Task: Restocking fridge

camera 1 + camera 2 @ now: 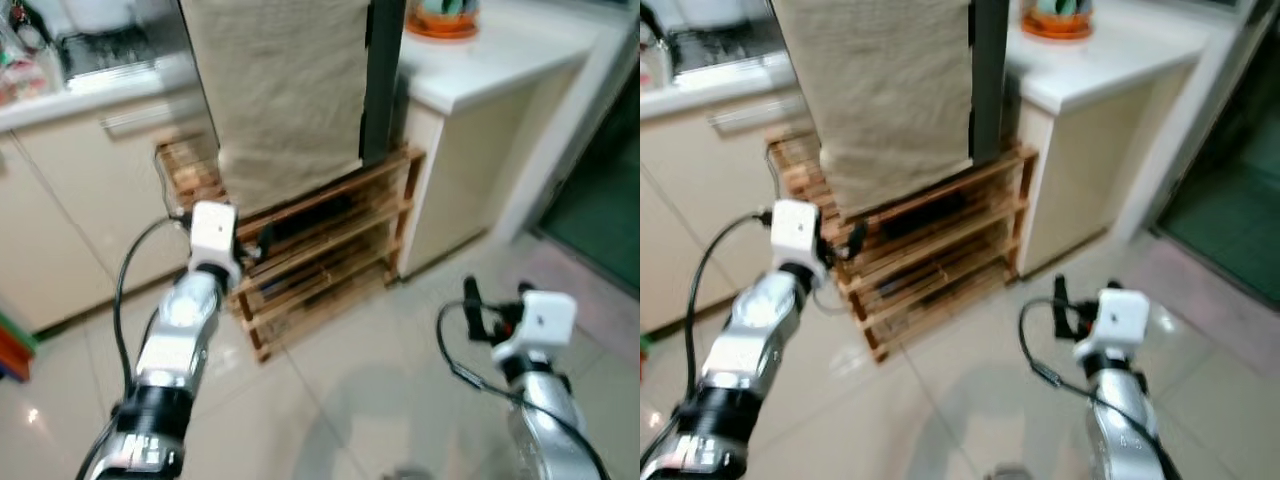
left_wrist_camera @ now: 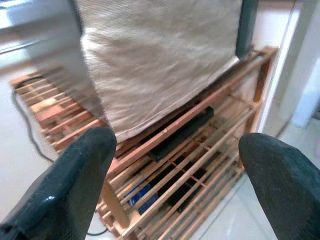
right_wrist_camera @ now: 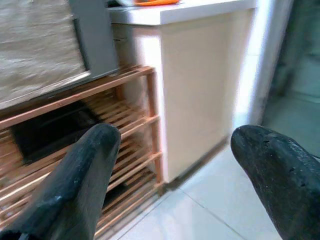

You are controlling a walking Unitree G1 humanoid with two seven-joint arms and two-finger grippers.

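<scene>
- Beige woven cloth [image 1: 285,90], upper centre, draping a grey upright cabinet [image 1: 383,80], likely the fridge, on a slatted wooden rack [image 1: 320,255]: soft, light; lift by its hem.
- Left gripper [image 2: 175,165], right gripper [image 3: 170,165]: fingers spread, empty.

Setting: home kitchen. Cream cabinet fronts [image 1: 90,190] along the upper left of the frame, under a white countertop [image 1: 500,60] at upper right. Dish rack [image 1: 105,50] at top left. Slatted wooden rack [image 1: 330,250] at centre, beige cloth [image 1: 285,90] draped over it. Glossy pale floor tiles [image 1: 340,400] across the bottom.
</scene>
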